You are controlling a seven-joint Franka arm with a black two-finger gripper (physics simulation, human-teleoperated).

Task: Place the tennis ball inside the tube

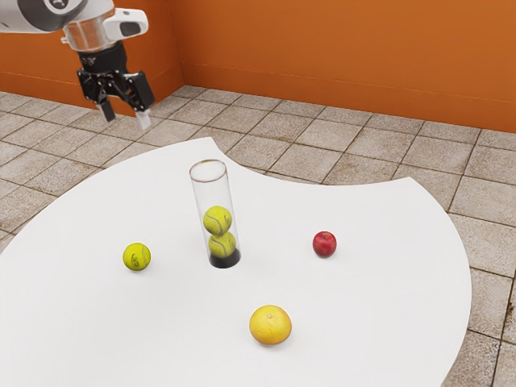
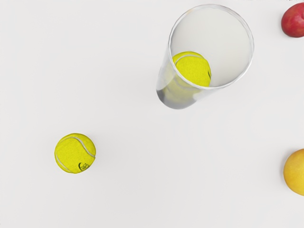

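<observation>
My gripper [image 1: 126,118] is high above the far left part of the table in the exterior view, open, its two fingers spread with nothing between them. A loose yellow-green tennis ball [image 1: 137,256] lies on the table, apart from the tube; the wrist view has this ball [image 2: 75,153] as well. The clear tube [image 1: 211,187] stands upright with its top open and a black base, and two tennis balls [image 1: 218,220] are stacked inside it. Seen from above in the wrist view, the tube [image 2: 228,71] has its upper ball [image 2: 192,70] low inside.
The white table [image 1: 72,314] has a curved edge. A red apple-like fruit [image 1: 324,244] lies on the tube's side away from the loose ball. An orange fruit [image 1: 270,325] rests nearer the exterior camera. An orange wall [image 1: 339,56] stands behind.
</observation>
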